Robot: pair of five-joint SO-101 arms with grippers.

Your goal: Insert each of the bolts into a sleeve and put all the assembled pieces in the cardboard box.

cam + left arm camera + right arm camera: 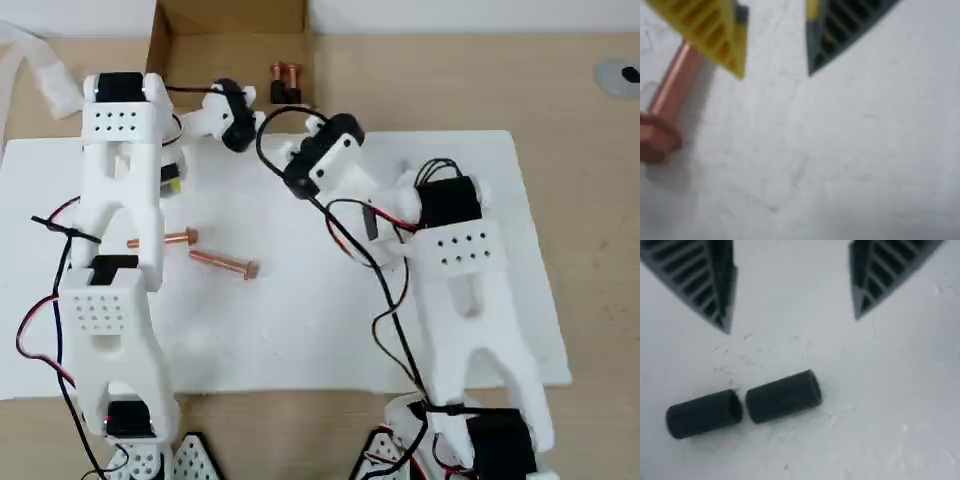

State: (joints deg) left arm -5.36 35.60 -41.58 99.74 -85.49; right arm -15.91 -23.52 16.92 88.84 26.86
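Observation:
Two copper bolts lie on the white sheet, one (162, 239) just in front of my left gripper (170, 178) and another (223, 263) to its right. In the left wrist view my left gripper (775, 74) is open and empty above the sheet. A bolt (670, 100) lies beside its yellow finger (710, 30), outside the gap. My right gripper (791, 324) is open over two black sleeves (704, 413) (783, 396) lying end to end. In the high view it (375, 225) hangs near the sheet's middle right. Assembled bolts with sleeves (285, 82) lie in the cardboard box (160, 50).
The white sheet (300, 330) covers most of the wooden table. The box stands at the back, left of centre. Black and red cables (385, 300) trail across the sheet from the right arm. A grey disc (618, 77) sits at the far right edge.

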